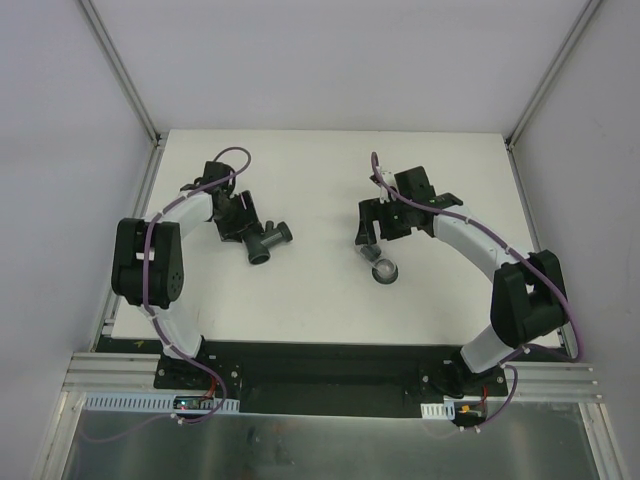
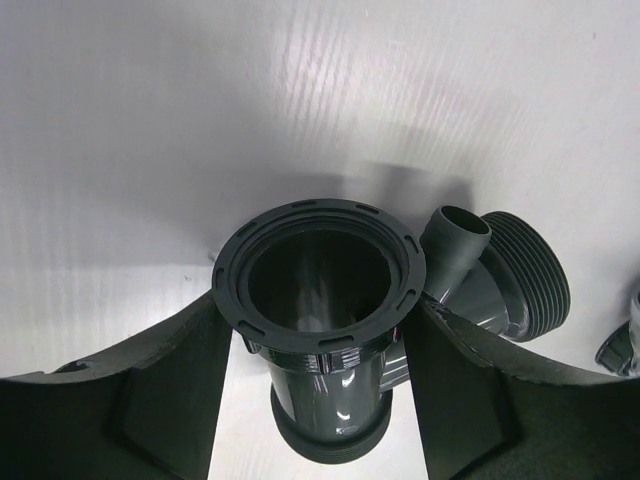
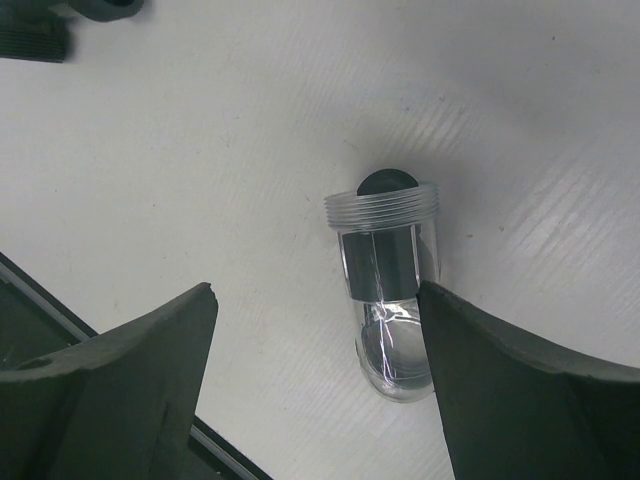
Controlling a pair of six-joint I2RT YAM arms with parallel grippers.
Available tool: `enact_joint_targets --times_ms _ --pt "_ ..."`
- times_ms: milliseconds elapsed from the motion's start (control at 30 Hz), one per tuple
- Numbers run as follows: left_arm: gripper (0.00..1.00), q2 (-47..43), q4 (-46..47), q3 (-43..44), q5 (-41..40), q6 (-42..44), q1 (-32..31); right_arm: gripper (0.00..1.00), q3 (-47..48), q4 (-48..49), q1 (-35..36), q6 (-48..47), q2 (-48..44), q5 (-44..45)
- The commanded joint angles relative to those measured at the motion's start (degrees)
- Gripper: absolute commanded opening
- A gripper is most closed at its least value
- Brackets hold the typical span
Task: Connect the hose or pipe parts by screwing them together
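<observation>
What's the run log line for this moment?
left end effector: straddling grey fitting, grip unclear | right end effector: open, flanking clear connector | status: not yet joined

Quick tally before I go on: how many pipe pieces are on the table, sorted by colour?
Clear: 1, the short threaded connector
Dark grey: 2, the branched fitting and a small round piece at the connector's threaded end (attached or loose, cannot tell)
Total: 3

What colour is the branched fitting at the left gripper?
The fitting is dark grey; best in left wrist view.
</observation>
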Motion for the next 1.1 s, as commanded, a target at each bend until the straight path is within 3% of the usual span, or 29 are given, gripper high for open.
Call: enact_joint_targets --times_ms 0,233,600,867,1067 --pt "0.38 -4.70 0.66 -2.09 2.94 0.84 -0.83 0.84 -0.01 0.94 0.58 -0.12 -2.15 -1.08" --pt "0.31 -7.86 0.49 -4.38 2.68 3.82 -3.38 0.85 -3.00 1.56 0.85 0.05 -2.41 0.32" --pt "0.29 -9.97 0.57 -6.40 2.06 0.85 -5.05 0.85 -7.13 3.49 0.93 0.06 -3.73 0.84" --pt "0.32 -8.13 -2.24 -5.35 -1.63 -0.92 -3.38 0.86 -8.10 2.26 0.85 -3.37 -2.06 6.03" --pt "0.39 -8.21 -2.85 -5.52 -1.63 -1.53 -3.12 0.82 -8.28 3.05 1.02 -3.20 0.75 5.60"
